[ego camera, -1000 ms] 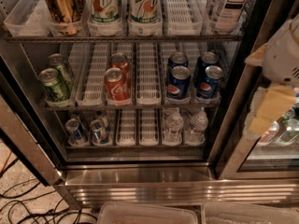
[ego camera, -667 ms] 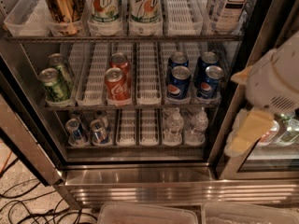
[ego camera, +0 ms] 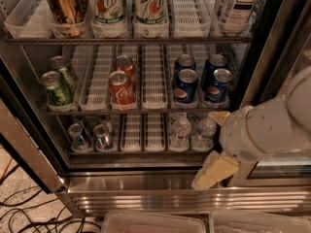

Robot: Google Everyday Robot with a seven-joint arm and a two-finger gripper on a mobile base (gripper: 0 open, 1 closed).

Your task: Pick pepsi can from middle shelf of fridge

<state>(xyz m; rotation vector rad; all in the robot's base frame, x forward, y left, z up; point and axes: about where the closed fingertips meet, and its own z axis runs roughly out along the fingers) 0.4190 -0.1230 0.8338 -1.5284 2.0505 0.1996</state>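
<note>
Several blue pepsi cans stand at the right of the middle shelf point(ego camera: 153, 83): two in front point(ego camera: 185, 87) point(ego camera: 218, 85) and two behind point(ego camera: 184, 62) point(ego camera: 215, 62). The fridge point(ego camera: 146, 192) stands open, with its steel sill at the bottom. My white arm point(ego camera: 265, 130) reaches in from the right. Its cream gripper point(ego camera: 215, 171) hangs low in front of the sill. That puts it below and slightly right of the pepsi cans, well apart from them and touching nothing.
Red Coca-Cola cans point(ego camera: 121, 88) and green cans point(ego camera: 56, 89) share the middle shelf. Tall 7UP cans point(ego camera: 108, 6) and a tea bottle point(ego camera: 238, 4) stand above. Water bottles point(ego camera: 182, 130) and small cans point(ego camera: 77, 135) sit below. Cables point(ego camera: 19, 210) lie on the floor at left. Clear bins point(ego camera: 155, 223) are at the bottom.
The arm has swung down and to the left from the right edge. The gripper now hangs lower, in front of the fridge's bottom sill. The cans have not moved.
</note>
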